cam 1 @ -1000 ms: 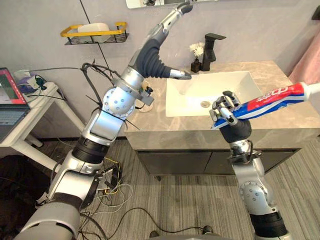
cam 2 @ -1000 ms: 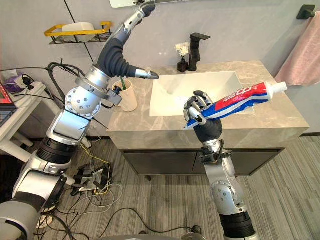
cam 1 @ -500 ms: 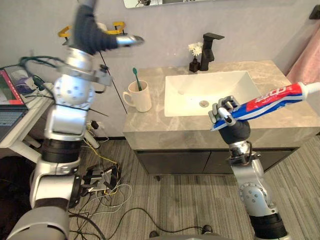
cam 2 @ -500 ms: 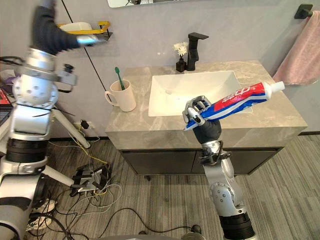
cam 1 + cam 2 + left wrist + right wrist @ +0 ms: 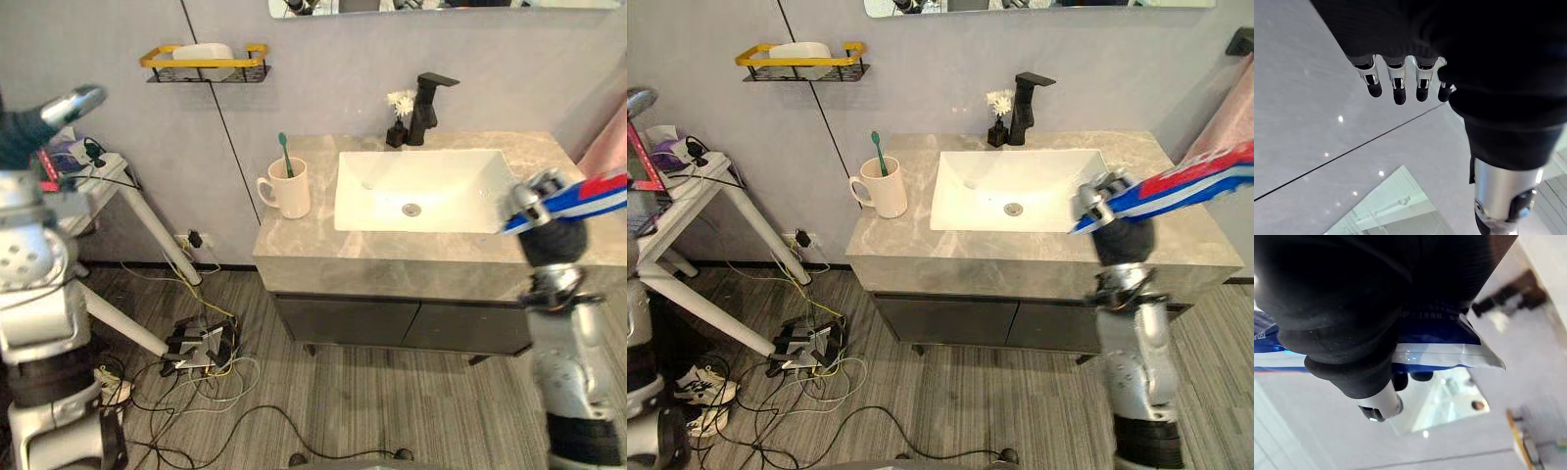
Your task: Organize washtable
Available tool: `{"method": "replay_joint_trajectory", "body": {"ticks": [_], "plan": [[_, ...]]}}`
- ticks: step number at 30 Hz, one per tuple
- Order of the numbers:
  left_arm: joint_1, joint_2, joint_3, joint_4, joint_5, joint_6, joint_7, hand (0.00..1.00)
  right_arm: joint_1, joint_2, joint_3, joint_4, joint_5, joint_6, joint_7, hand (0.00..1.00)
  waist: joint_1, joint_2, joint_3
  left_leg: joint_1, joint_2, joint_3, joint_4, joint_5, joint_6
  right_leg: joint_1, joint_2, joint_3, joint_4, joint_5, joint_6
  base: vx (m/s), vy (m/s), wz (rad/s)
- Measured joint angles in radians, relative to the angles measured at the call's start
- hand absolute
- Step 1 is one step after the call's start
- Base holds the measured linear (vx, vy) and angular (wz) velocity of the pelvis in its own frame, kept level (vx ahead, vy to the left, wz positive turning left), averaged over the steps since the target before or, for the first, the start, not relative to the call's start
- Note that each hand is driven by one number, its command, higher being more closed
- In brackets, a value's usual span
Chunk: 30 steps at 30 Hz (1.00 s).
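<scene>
Right eye view: a grey stone counter (image 5: 921,250) with a white sink (image 5: 1058,181) sunk into it, set against a pale wall.
Toothpaste tube: the red, white and blue toothpaste tube (image 5: 1185,181) is off the counter, in the air over the counter's right front part, just right of the sink. It slants, its flat crimped end low by the hand and the rest rising to the robot's right.
Right hand: the right hand (image 5: 1100,199) has its fingers curled tight round the tube near the crimped end. The right wrist view shows the tube pressed under the dark cover.
Left hand: the left hand (image 5: 1397,88) is raised far out on the robot's left, well apart from the counter, fingers loosely straight with nothing in them.
Mug: a cream mug (image 5: 887,194) stands upright on the counter's left part, just beside the sink.
Toothbrush: a green toothbrush (image 5: 879,152) stands in the mug, head up.
Faucet: a black faucet (image 5: 1027,93) stands behind the sink.
Vase: a small dark vase (image 5: 997,129) of white flowers stands just beside the faucet.
Shelf: a yellow-railed wire shelf (image 5: 801,62) on the wall holds a white block (image 5: 801,47).
Towel: a pink towel (image 5: 1229,113) hangs at the far right.
</scene>
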Motion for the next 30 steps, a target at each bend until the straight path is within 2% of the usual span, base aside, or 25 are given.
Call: {"method": "replay_joint_trajectory", "body": {"ticks": [4,7,10,11,12,17,21,30], "plan": [[0.125,-0.118,0.013,-0.022,-0.045,-0.010,-0.023,0.00,-0.082,-0.093,-0.006,0.052,-0.106,-0.043,-0.054,1.00,0.019,-0.005,-0.004,-0.011,-0.001,-0.031,0.000,0.008,-0.002,0.009,0.000,-0.033,0.000,-0.004,-0.004,-0.04,0.003,0.25],[0.193,-0.211,0.031,-0.041,-0.070,-0.010,-0.037,0.00,-0.120,-0.105,0.002,0.082,-0.181,-0.056,-0.074,1.00,0.033,-0.007,-0.005,-0.021,-0.001,-0.042,-0.001,0.015,-0.004,0.010,0.002,-0.051,0.000,-0.006,-0.006,-0.03,0.005,0.21],[0.234,-0.272,0.030,-0.059,-0.091,-0.010,-0.039,0.00,-0.140,-0.124,0.013,0.082,-0.257,-0.055,-0.089,1.00,0.049,-0.007,-0.005,-0.033,-0.001,-0.058,-0.001,0.021,-0.005,0.008,0.001,-0.067,0.000,-0.006,-0.005,-0.01,0.004,0.17],[0.257,-0.305,0.031,-0.074,-0.096,-0.010,-0.042,0.00,-0.163,-0.133,0.032,0.086,-0.305,-0.055,-0.095,1.00,0.055,-0.008,-0.005,-0.033,-0.001,-0.059,-0.001,0.021,-0.005,0.009,0.001,-0.070,0.000,-0.006,-0.005,0.00,0.019,0.27],[0.308,-0.396,-0.018,-0.111,-0.112,-0.010,-0.076,0.00,-0.304,-0.210,0.130,0.160,-0.449,-0.058,-0.111,1.00,0.073,-0.027,-0.007,-0.046,-0.001,-0.085,-0.001,0.029,-0.002,0.009,0.001,-0.092,0.000,-0.007,-0.005,0.00,0.024,0.31],[0.333,-0.417,-0.025,-0.124,-0.112,-0.012,-0.087,0.00,-0.374,-0.200,0.164,0.188,-0.468,-0.065,-0.117,1.00,0.087,-0.041,-0.010,-0.050,-0.004,-0.087,-0.001,0.035,0.003,0.011,-0.003,-0.101,0.000,-0.007,-0.005,0.00,0.008,0.07],[0.366,-0.520,-0.063,-0.126,-0.132,-0.007,-0.086,0.00,-0.369,-0.084,0.160,0.188,-0.410,-0.073,-0.126,1.00,0.095,-0.041,-0.010,-0.052,-0.005,-0.097,-0.001,0.035,0.002,0.011,-0.004,-0.111,0.000,-0.008,-0.004,0.00,0.006,0.04],[0.388,-0.567,-0.047,-0.152,-0.132,-0.008,-0.078,0.00,-0.366,-0.056,0.160,0.188,-0.435,-0.072,-0.138,1.00,0.104,-0.051,-0.007,-0.053,-0.006,-0.116,-0.001,0.037,0.001,0.025,-0.003,-0.135,0.000,-0.014,0.000,0.01,0.011,0.09]]}}
